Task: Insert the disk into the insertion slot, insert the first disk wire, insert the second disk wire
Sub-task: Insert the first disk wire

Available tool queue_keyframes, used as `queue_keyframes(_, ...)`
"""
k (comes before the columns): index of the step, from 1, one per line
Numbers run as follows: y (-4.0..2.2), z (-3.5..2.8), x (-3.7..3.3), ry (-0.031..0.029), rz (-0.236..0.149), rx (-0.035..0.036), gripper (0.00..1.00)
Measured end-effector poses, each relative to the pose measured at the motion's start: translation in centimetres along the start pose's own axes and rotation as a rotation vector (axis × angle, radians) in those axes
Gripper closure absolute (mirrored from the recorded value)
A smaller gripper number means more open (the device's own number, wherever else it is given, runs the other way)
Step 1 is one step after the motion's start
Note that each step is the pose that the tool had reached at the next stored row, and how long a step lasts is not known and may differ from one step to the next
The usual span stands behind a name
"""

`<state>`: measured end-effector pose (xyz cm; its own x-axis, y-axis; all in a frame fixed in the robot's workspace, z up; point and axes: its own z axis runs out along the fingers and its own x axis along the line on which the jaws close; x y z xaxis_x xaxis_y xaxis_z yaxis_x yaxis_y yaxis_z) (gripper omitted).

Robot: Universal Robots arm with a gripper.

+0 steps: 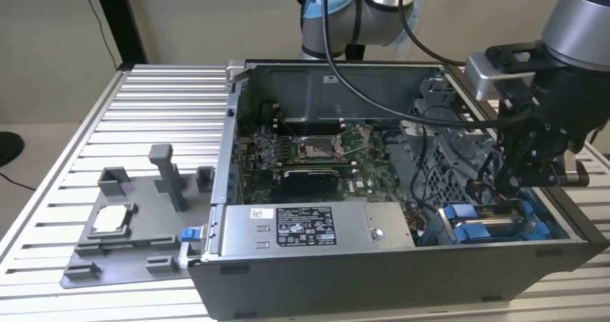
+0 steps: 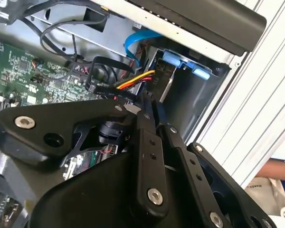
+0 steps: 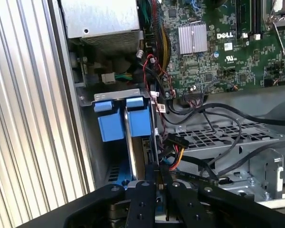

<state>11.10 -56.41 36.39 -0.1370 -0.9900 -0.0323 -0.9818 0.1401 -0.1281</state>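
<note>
My gripper [image 1: 515,188] reaches down into the open computer case at the exterior view's right, above the insertion slot [image 1: 548,209]. In both wrist views its black fingers [image 3: 147,190] lie close together, shut; I cannot tell whether anything is pinched. The disk [image 3: 138,122] shows its blue carrier end standing in the grey slot [image 3: 88,137], its metal body mostly hidden. A black connector with yellow and red wires [image 3: 173,142] lies right at the gripper [image 3: 157,170] tips. The second wrist view shows the same wires [image 2: 137,78] beside the gripper [image 2: 149,100], the disk's blue carrier [image 2: 185,61] just beyond.
The green motherboard [image 1: 315,158], a grey power supply box [image 1: 315,225] and loose black cables [image 3: 218,123] crowd the case. A blue flat cable [image 2: 133,40] hangs near the bay. A grey fixture [image 1: 133,258] with a small silver part stands on the ribbed table. A person's bare forearm shows.
</note>
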Motion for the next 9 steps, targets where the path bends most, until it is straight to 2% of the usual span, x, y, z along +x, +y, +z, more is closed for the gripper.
queue_keyframes(3, 0.28, 0.10, 0.07, -0.0021, 0.000, 0.0143, 1.00)
queue_keyframes(9, 0.83, 0.29, 0.30, -0.0061, 0.000, 0.0303, 1.00)
